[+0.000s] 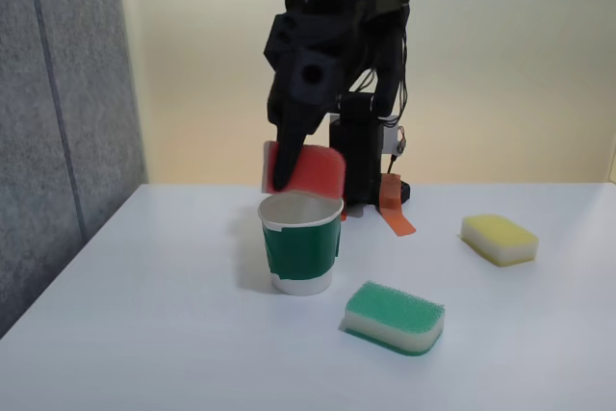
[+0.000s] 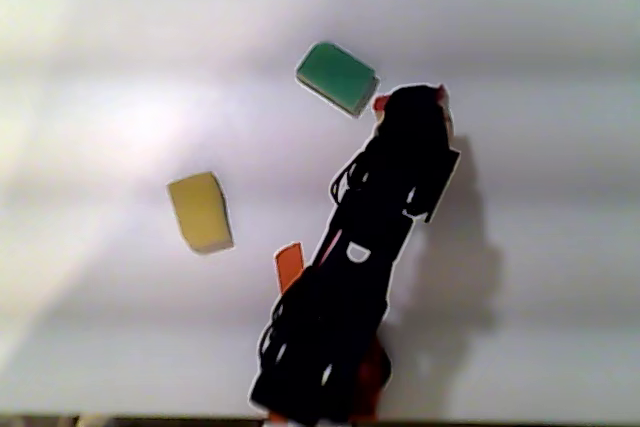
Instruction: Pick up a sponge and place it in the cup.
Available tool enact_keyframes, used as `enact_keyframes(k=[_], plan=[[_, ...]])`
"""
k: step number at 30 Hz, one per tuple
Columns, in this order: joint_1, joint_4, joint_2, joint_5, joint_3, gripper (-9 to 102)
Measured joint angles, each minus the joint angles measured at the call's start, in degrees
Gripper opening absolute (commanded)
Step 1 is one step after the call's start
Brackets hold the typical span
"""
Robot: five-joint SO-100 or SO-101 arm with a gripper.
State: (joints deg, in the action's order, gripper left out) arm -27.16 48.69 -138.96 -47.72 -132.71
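Observation:
In the fixed view the red-topped sponge (image 1: 320, 170) hangs upright just above and behind the rim of the cup (image 1: 301, 255), a white paper cup with a dark green band. My black gripper (image 1: 289, 178) is shut on the sponge, with one finger running down its front left face. Seen from above in the other view, the gripper (image 2: 410, 102) points toward the far side of the table. Small red corners of the sponge (image 2: 380, 103) show beside it. The arm hides the cup there.
A green-topped sponge (image 1: 395, 317) (image 2: 337, 76) lies right of the cup near the front. A yellow-topped sponge (image 1: 499, 239) (image 2: 200, 211) lies further right. An orange strip (image 1: 393, 211) (image 2: 288, 266) sits by the arm's base. A grey panel stands at the left.

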Motion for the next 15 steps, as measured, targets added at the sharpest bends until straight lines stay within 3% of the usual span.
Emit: enact_keyframes(k=[3, 7, 10, 15], plan=[[0.4, -1.1, 0.0, -2.4, 0.0, 12], [-0.3, -1.9, 0.0, -5.4, 0.0, 33], [0.3, -3.0, 0.0, -8.6, 0.0, 42], [-1.0, -4.1, 0.0, -13.4, 0.1, 37]])
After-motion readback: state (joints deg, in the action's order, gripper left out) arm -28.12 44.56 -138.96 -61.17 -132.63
